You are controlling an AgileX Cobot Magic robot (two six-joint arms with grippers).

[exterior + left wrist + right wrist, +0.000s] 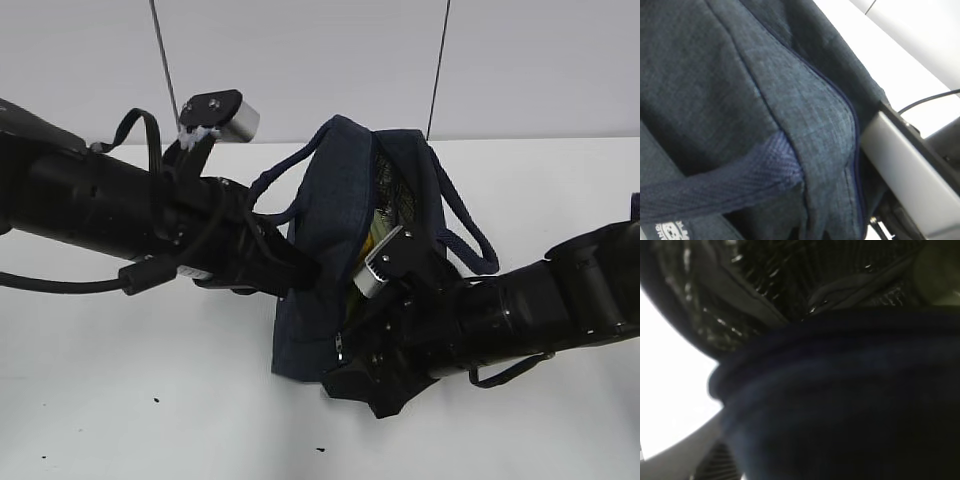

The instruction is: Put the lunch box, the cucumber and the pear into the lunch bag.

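Note:
The dark navy lunch bag (320,210) stands in the middle of the white table with its mouth open toward the right. Its dark, shiny lining (392,185) shows inside. A yellow-green shape (383,228) lies inside; I cannot tell which item it is. My left gripper (300,272) presses against the bag's left wall, and its wrist view shows mostly navy fabric (765,90) and a handle strap (715,185). My right gripper (355,375) is at the bag's lower front corner by the zipper pull (340,350). Its wrist view shows the dark rim (840,405) and the lining (765,285). No jaws show. No cucumber, pear or lunch box shows clearly.
The white table (150,400) runs around the bag, with a pale wall behind. A loop handle (470,235) hangs on the bag's right side over my right arm. A pale green blur (940,270) sits at the top right of the right wrist view.

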